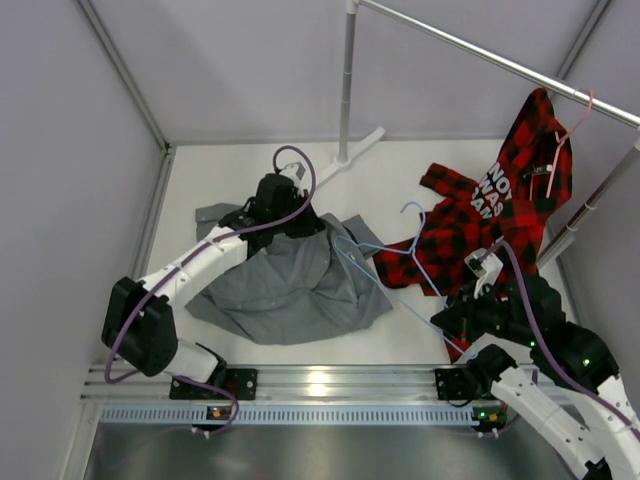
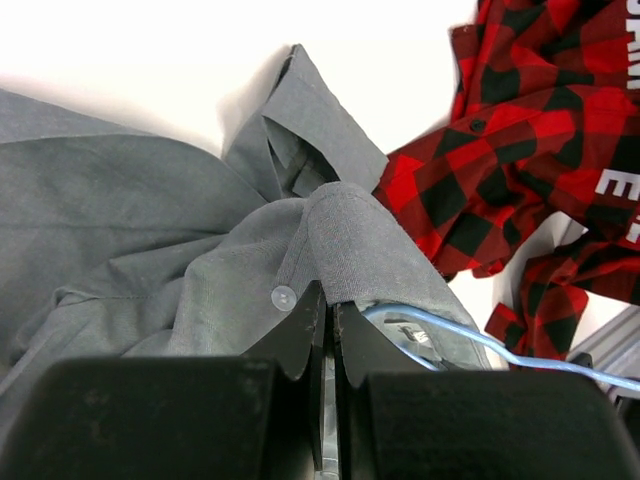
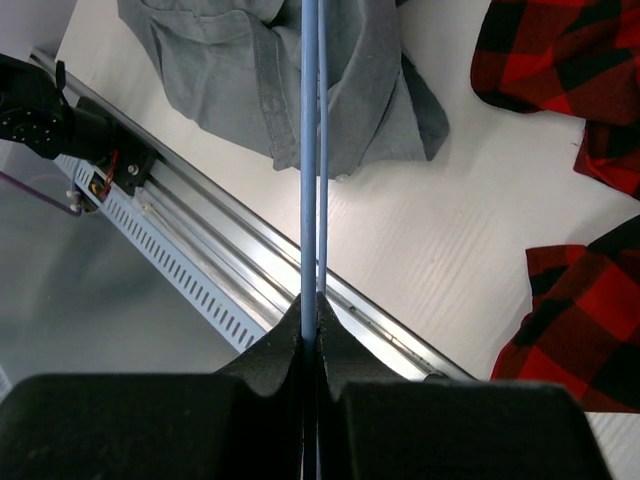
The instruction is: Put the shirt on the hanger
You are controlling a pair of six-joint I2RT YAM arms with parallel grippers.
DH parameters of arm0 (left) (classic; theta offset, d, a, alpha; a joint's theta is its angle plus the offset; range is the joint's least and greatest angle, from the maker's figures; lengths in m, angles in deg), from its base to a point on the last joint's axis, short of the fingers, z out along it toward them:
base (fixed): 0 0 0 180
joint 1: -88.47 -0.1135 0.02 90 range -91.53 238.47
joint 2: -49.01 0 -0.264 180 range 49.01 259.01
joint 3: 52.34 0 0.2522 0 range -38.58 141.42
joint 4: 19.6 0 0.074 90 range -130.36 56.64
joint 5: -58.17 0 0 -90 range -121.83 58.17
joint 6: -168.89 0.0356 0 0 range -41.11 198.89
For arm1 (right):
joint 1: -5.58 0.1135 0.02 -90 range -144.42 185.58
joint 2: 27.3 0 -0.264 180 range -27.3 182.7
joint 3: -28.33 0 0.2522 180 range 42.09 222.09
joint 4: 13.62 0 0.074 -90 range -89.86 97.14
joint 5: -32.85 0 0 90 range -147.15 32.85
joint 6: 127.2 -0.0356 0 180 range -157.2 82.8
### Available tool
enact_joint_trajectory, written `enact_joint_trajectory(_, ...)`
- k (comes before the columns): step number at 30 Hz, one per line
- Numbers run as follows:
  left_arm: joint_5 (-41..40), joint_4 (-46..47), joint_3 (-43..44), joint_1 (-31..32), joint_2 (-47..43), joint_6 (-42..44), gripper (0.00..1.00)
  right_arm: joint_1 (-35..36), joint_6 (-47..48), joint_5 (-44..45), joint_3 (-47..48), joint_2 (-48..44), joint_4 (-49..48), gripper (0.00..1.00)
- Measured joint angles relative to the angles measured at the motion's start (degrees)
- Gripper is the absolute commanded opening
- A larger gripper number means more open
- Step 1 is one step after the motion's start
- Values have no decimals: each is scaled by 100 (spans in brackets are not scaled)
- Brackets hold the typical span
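Observation:
The grey-green shirt (image 1: 290, 285) lies crumpled on the white table, left of centre. My left gripper (image 1: 285, 218) sits at its far edge, shut on a raised fold of the cloth (image 2: 345, 235) near a clear button (image 2: 283, 296). The light-blue wire hanger (image 1: 400, 290) slants from under the shirt toward the near right, its hook (image 1: 415, 210) pointing to the back. One end of the hanger (image 2: 450, 330) runs under the lifted fold. My right gripper (image 1: 455, 325) is shut on the hanger's wire (image 3: 310, 150), which leads straight from the fingertips to the shirt (image 3: 250, 70).
A red-and-black plaid shirt (image 1: 480, 225) droops from a pink hanger (image 1: 570, 130) on the clothes rail (image 1: 500, 62) at the back right and spreads over the table beside the hanger. The rail's pole (image 1: 347, 80) stands at the back centre. An aluminium rail (image 1: 320, 385) edges the near side.

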Motion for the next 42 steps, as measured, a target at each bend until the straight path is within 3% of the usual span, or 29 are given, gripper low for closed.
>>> enact_joint_trajectory(7, 203, -2, -4, 413, -111, -129, 0, 0, -304, -426, -457, 188, -787, 0)
enact_joint_trajectory(14, 155, -33, -199, 1604, -1279, -308, 0, 0, -599, -494, -778, 922, -2203, 0)
enact_joint_trajectory(22, 605, -188, -22, 2194, -2203, -205, 0, 7, -1056, -1093, -1963, 584, -5425, 0)
enact_joint_trajectory(27, 162, -868, 555, 2291, -2507, 74, 0, 17, -1311, -1193, -2752, -260, -7261, 0)
enact_joint_trajectory(31, -295, -1099, 844, 2306, -2603, 181, 0, 17, -1445, -1714, -2809, -9, -8242, 0)
enact_joint_trajectory(36, -407, -1320, 1027, 2317, -2299, 186, 0, 173, -1134, -1644, -2562, 752, -8046, 0)
enact_joint_trajectory(42, -42, -1191, 1088, 2747, -1910, 188, 0, 793, -920, 501, -2264, 785, -6896, 0)
